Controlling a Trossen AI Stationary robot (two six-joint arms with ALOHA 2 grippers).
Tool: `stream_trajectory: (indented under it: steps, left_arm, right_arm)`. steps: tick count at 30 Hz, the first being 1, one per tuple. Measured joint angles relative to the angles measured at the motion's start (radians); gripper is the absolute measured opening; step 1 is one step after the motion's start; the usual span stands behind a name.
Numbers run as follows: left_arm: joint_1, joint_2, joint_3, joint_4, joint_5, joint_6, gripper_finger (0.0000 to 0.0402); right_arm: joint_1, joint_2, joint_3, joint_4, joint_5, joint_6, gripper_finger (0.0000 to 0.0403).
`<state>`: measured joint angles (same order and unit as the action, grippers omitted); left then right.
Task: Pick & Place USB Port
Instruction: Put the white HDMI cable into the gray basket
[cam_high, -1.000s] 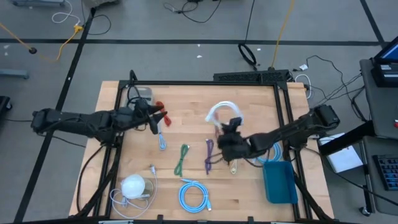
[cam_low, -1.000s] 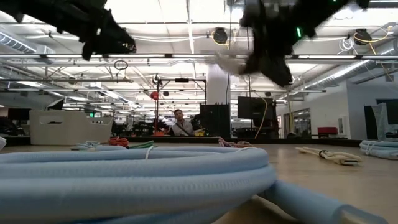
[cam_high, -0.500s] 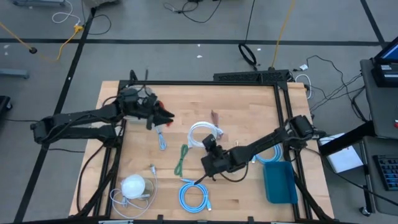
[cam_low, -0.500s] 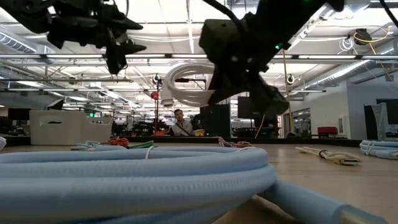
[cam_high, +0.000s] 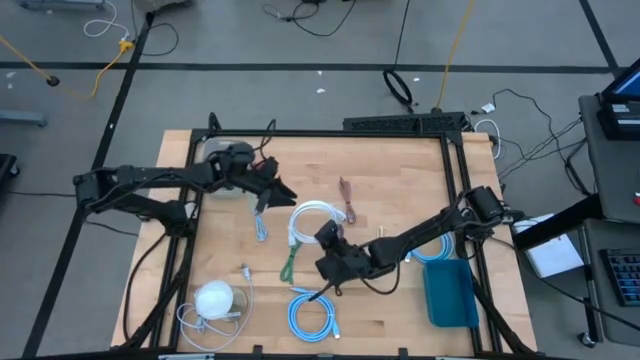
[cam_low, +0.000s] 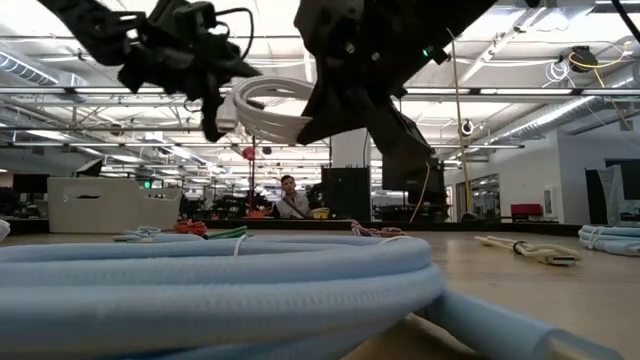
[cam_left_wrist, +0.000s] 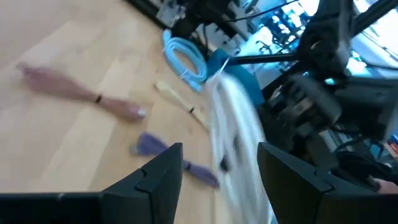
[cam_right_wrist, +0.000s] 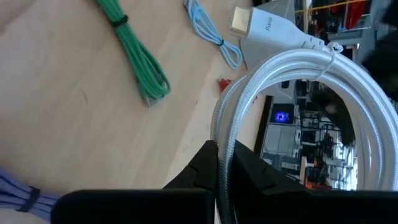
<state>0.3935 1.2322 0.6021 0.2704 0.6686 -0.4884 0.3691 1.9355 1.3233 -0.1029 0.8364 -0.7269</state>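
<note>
A white cable coil (cam_high: 310, 218) hangs in the air over the table's middle, held by my right gripper (cam_high: 325, 238), which is shut on it. In the right wrist view the coil (cam_right_wrist: 283, 81) loops up from the gripper (cam_right_wrist: 224, 148), with its flat white plug (cam_right_wrist: 264, 31) at the far end. My left gripper (cam_high: 282, 192) is open just left of the coil. In the left wrist view the blurred coil (cam_left_wrist: 236, 140) lies ahead of that gripper (cam_left_wrist: 219, 150). I cannot tell whether it touches the coil. My right gripper pinches the coil's bundled strands (cam_right_wrist: 225, 127) between its two fingers, at the end of the loop opposite the plug. The coil is lifted clear of the table and stands out beyond the fingers toward the left arm.
On the table lie a green cable (cam_high: 291, 258), a light blue coil (cam_high: 312, 312), a thin pale blue cable (cam_high: 261, 226), a brown cable (cam_high: 347, 196), a white round object (cam_high: 215, 298) and a blue bin (cam_high: 450, 290). A black frame (cam_high: 320, 133) borders the table.
My right gripper has carried the white coil from the table's middle toward the left and near side, staying shut on it, with the coil held clear of the table. My left gripper has moved right, toward the coil.
</note>
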Motion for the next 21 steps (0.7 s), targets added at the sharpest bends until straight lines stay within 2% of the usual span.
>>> stream_trajectory:
  steps: [6, 21]
  left_arm:
    - [-0.04, 0.051, 0.079, -0.017, 0.04, 0.013, 0.0212]
    - [-0.11, 0.058, 0.085, -0.08, 0.014, 0.043, 0.0212]
  right_arm:
    - [-0.001, 0.0, 0.0, 0.001, 0.008, 0.013, 0.0012]
    - [0.001, 0.0, -0.001, 0.021, 0.015, 0.012, 0.0011]
